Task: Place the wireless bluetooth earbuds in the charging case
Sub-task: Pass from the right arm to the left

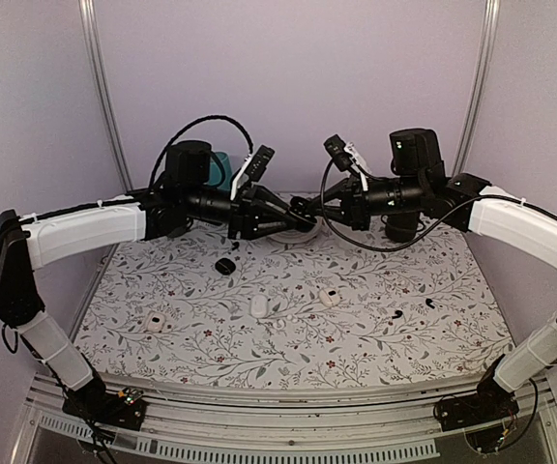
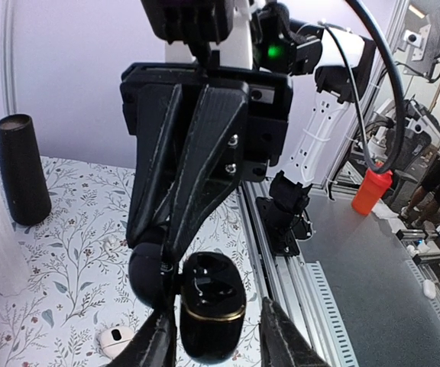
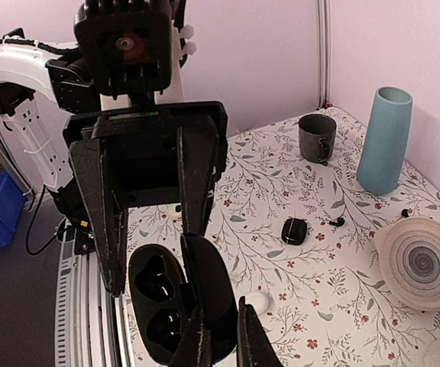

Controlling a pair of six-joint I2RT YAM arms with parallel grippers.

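Two grippers, one open black charging case held above the middle of the bench.

The left gripper (image 2: 216, 345) has its two fingers open around the body of the charging case (image 2: 212, 306), and the right gripper (image 3: 220, 340) is pinched tight on the case's opened lid. The two wells show only as dark hollows, and I cannot tell whether anything sits in them. Four more cases lie on the bench (image 1: 356, 343): one black case (image 1: 225, 266) and three white cases (image 1: 258, 306). Two black earbuds (image 1: 395, 314) lie near each other on the right part, well apart from the held case, and a third earbud (image 3: 334, 222) lies just beside the black case. Toward the back are one teal vase (image 3: 384, 141), one dark mug (image 3: 317, 138), one black cylinder (image 2: 21, 168) and one ringed plate (image 3: 422, 264).
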